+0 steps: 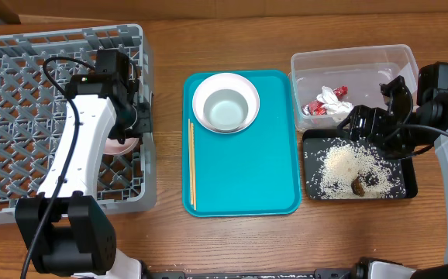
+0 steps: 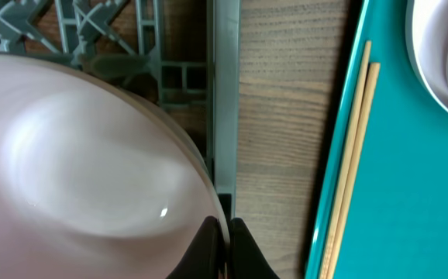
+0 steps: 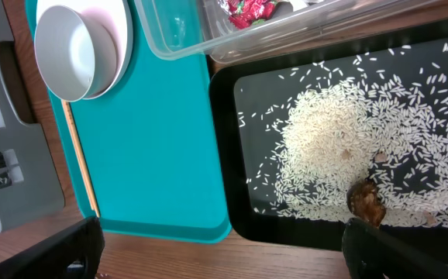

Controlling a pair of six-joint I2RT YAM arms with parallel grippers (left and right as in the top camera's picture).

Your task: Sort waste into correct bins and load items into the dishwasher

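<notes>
Left gripper (image 2: pixel 224 230) is pinching the pink bowl (image 2: pixel 92 155) at the rack (image 2: pixel 225 77) edge, a grip hidden overhead; right gripper (image 3: pixel 220 232) is hovering, jaws wide, over rice (image 3: pixel 348 147) in the black tray (image 3: pixel 222 139).

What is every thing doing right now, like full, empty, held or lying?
pink bowl: held by its rim at the dish rack's edge.
left fingers: shut on the pink bowl.
right fingers: open, empty.
white bowl: upright, empty.
chopsticks: lying flat on the teal tray.
clear tub: holds the wrapper.
black tray: scattered with rice.
</notes>
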